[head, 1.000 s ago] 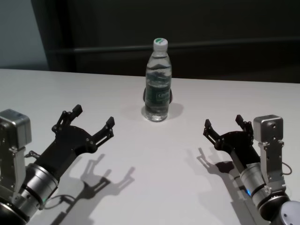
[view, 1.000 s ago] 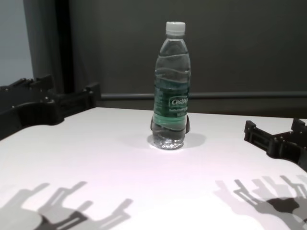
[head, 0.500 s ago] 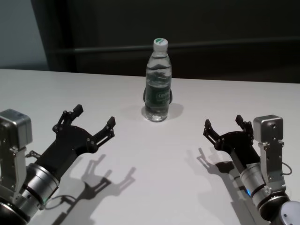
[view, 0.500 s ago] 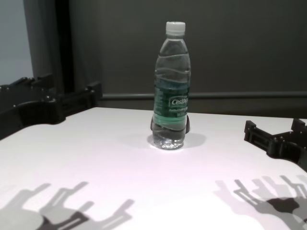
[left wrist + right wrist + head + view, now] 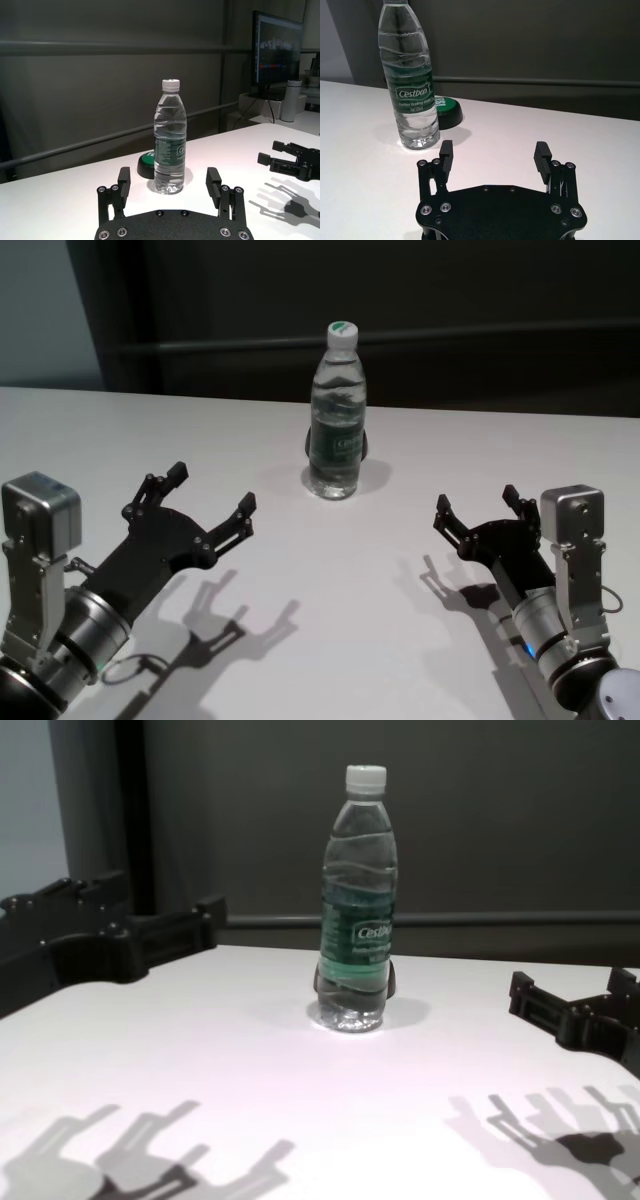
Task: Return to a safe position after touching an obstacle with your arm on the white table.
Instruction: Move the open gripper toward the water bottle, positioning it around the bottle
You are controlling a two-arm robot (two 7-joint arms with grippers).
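The obstacle, a clear water bottle [image 5: 336, 415] with a white cap and dark green label, stands upright on the white table [image 5: 350, 570] near its far middle; it also shows as the bottle [image 5: 358, 910], [image 5: 169, 150], [image 5: 412, 85]. My left gripper [image 5: 212, 490] hovers open above the table at the near left, pointing toward the bottle and well short of it; its fingers [image 5: 124, 181] frame the bottle from a distance. My right gripper [image 5: 478, 505] rests open at the near right, apart from the bottle, with nothing between its fingers [image 5: 446, 152].
A low round green-topped button [image 5: 446, 111] with a black rim sits just behind the bottle, also seen as the button [image 5: 146, 162]. A dark wall with a horizontal rail [image 5: 480, 337] runs behind the table's far edge. A monitor [image 5: 277, 50] stands off to the side.
My left gripper has moved forward and slightly right, toward the bottle, and its shadow shifted with it. The right arm and the bottle have stayed still.
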